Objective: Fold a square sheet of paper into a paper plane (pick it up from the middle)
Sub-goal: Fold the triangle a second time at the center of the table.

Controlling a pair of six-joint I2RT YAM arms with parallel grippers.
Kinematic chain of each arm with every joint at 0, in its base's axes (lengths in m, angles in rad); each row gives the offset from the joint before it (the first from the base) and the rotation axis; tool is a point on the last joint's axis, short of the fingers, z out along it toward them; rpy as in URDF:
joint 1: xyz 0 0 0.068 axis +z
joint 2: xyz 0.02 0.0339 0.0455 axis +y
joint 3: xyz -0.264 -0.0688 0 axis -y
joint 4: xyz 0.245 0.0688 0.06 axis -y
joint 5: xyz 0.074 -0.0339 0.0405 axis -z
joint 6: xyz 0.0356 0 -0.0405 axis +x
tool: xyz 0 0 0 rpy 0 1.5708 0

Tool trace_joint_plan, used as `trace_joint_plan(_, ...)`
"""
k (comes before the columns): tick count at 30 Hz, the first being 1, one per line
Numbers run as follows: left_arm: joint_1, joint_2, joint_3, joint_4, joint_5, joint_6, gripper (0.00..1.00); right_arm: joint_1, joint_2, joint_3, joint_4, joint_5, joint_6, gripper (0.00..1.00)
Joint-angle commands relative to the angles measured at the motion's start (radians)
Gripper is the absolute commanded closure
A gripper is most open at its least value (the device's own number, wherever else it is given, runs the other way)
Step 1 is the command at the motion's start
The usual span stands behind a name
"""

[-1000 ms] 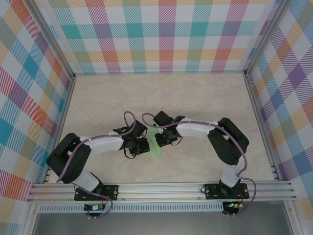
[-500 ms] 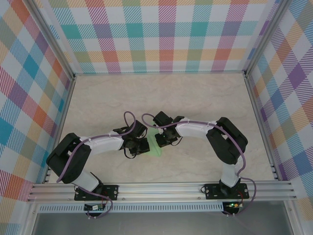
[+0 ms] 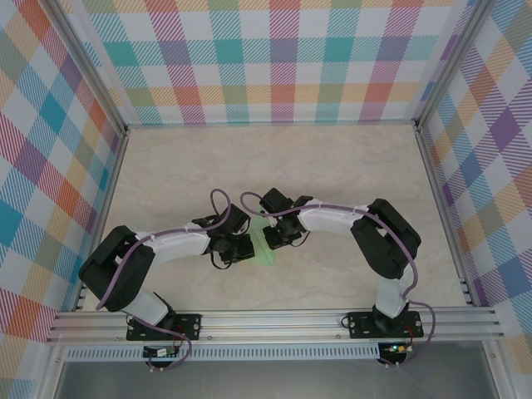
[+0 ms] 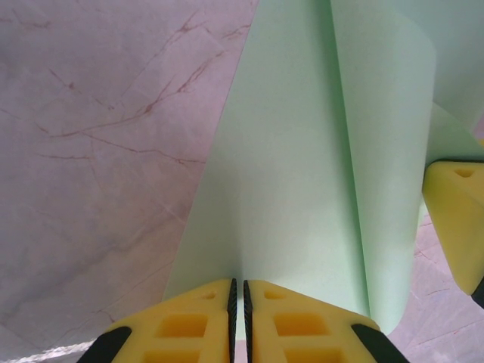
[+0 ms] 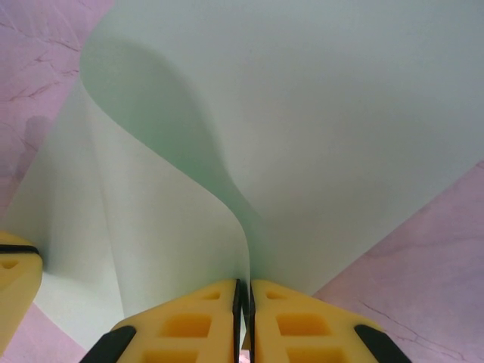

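The pale mint-green sheet of paper (image 3: 264,241) is on the table between both arms, partly folded and curved. My left gripper (image 4: 238,291) is slightly open at one edge of the paper (image 4: 302,174); a fold line runs away from its yellow fingers (image 4: 189,318). My right gripper (image 5: 245,291) is slightly open at the opposite edge of the paper (image 5: 318,136), which bends in a soft S-curve ahead of its fingers (image 5: 302,321). From above, the left gripper (image 3: 243,247) and the right gripper (image 3: 271,238) face each other across the paper. Each wrist view catches the other gripper's yellow fingertip at its edge.
The marbled beige tabletop (image 3: 332,174) stretches behind and to both sides of the arms. Checkered walls (image 3: 274,58) close in the back and sides, and an aluminium rail (image 3: 274,320) runs along the near edge.
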Motion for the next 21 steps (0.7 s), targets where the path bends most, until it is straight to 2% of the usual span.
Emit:
trace_joint_plan(1,-0.008,-0.027,-0.016,-0.002,-0.007,-0.002,0.87,-0.001,0.017,0.025,-0.021,0.002,-0.025,0.87)
trace_joint_plan(15,-0.008,-0.069,-0.031,-0.002,-0.025,-0.020,0.87,-0.002,0.049,0.024,-0.019,0.000,-0.024,0.87)
trace_joint_plan(19,0.000,-0.139,-0.067,0.084,-0.026,-0.054,0.87,-0.001,0.049,0.015,-0.017,0.002,-0.025,0.87)
trace_joint_plan(21,0.022,-0.172,-0.095,0.149,0.010,-0.080,0.92,-0.002,0.049,0.012,-0.016,0.001,-0.022,0.87)
